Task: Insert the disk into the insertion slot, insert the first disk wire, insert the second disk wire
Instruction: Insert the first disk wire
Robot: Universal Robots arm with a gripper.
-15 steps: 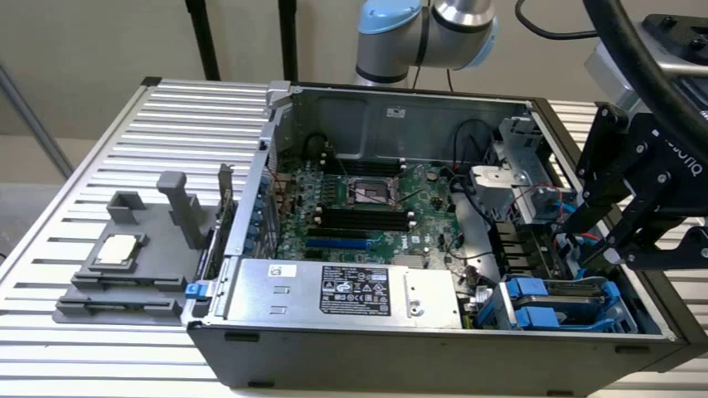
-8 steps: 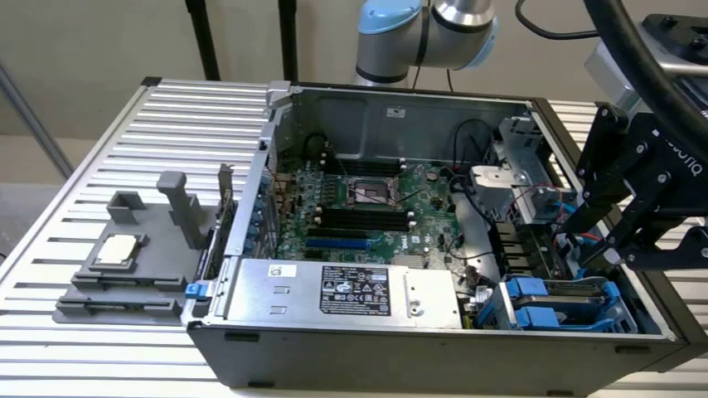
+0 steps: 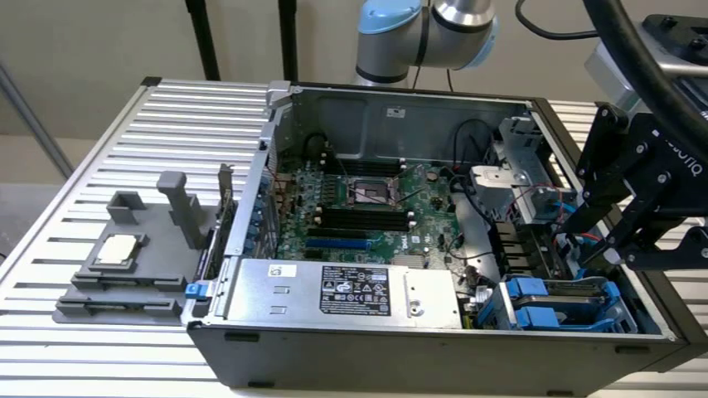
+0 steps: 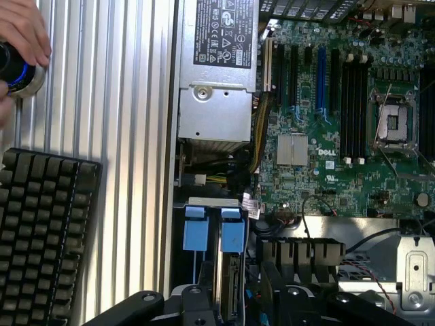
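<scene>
The dark grey drive cage [image 3: 564,303] stands in the open case's near corner, at the exterior view's right. It carries two bright blue carrier tabs [image 4: 214,234]. The insertion slot [image 4: 231,272] lies under one tab. In it sits the disk [image 4: 233,288], showing only its connector edge. My black gripper [image 3: 594,249] hangs just above the cage inside the case, fingers apart with nothing between them. In the wrist view the gripper [image 4: 238,307] straddles the disk's end. Thin red and blue wires [image 3: 550,203] run beside the fingers.
A silver power supply with a black label [image 3: 343,290] lies along the case's front wall. The motherboard with its processor socket [image 3: 370,192] fills the case floor. A grey fixture [image 3: 122,265] stands on the ribbed table. A person's hand [image 4: 20,30] rests on a knob beside a black keyboard [image 4: 41,231].
</scene>
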